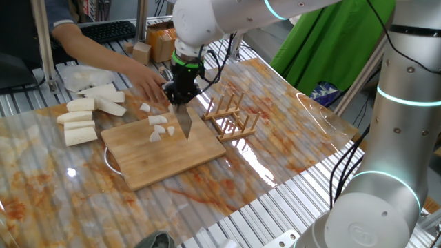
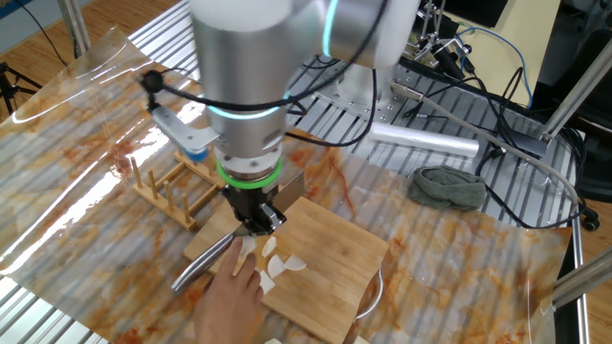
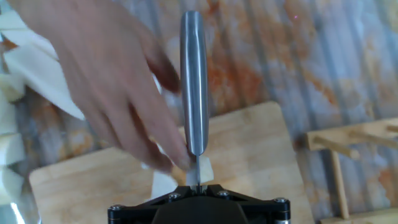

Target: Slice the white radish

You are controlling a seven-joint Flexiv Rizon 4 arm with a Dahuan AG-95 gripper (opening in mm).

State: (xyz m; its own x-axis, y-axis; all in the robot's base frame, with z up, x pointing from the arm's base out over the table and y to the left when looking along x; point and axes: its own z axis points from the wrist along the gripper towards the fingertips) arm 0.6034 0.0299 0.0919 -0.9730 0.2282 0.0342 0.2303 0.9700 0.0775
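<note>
At the middle of one fixed view, the gripper (image 1: 183,91) is clamped on a knife (image 1: 185,121) above the cutting board (image 1: 165,153), where the white radish (image 1: 158,128) lies in chunks; slicing looks paused, since a person's hand (image 1: 146,80) must clear first.

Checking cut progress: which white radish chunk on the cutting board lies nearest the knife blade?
The chunk just left of the knife, beside the blade; the other chunks lie farther left on the cutting board.

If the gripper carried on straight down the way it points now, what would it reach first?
Most likely the wooden cutting board: the gripper, shut on the knife, points down over it, beside the white radish chunks. Depth is unclear.
</note>
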